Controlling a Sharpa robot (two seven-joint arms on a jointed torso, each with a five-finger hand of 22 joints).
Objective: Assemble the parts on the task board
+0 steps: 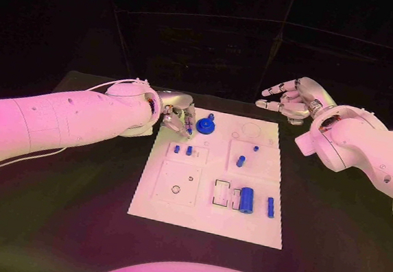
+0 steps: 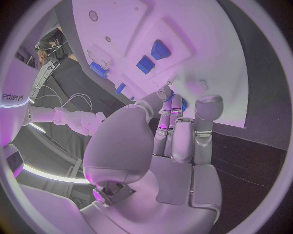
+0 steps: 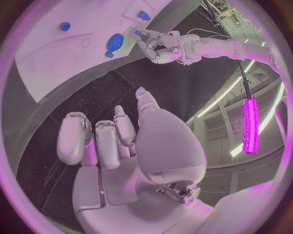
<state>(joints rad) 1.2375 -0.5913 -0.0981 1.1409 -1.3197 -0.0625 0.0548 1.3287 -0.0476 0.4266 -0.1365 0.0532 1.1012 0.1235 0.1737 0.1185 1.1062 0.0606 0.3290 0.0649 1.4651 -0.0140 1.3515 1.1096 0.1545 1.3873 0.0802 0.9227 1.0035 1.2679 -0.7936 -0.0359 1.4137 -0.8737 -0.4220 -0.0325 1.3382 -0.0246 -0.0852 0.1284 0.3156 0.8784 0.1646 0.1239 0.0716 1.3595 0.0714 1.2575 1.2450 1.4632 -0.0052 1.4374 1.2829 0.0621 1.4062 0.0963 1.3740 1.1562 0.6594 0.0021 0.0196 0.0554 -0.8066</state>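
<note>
- Nearest the head camera, the task board (image 1: 175, 212) lies lengthwise on the black table (image 1: 43, 224), its near edge toward 6 o'clock.
- On the board's near half, toward 4 o'clock from its middle, a large blue cylinder (image 1: 246, 200) lies in a recess just beside a white frame (image 1: 221, 192), with a thin blue pin (image 1: 270, 206) lying just to its right.
- Around mid-board, two small blue pieces (image 1: 182, 150) stand close together on a raised square at 9 o'clock, and a short blue peg (image 1: 240, 160) lies at 3 o'clock, with a tiny blue stud (image 1: 255, 147) just beyond it.
- At the board's far left corner, about 11 o'clock, a blue gear (image 1: 205, 123) with a knob sits on the board.
- Left hand (image 1: 176, 116) hovers at that same corner, just beside the gear, its fingers bunched together and pointing down at the board; a small blue part (image 2: 173, 95) shows between the fingertips in the left wrist view, and the right wrist view shows it pinched there.
- Right hand (image 1: 293, 97) hangs above the table beyond the board's far right corner, about 1 o'clock, well apart from every part, with its fingers spread, loosely curved and empty.
</note>
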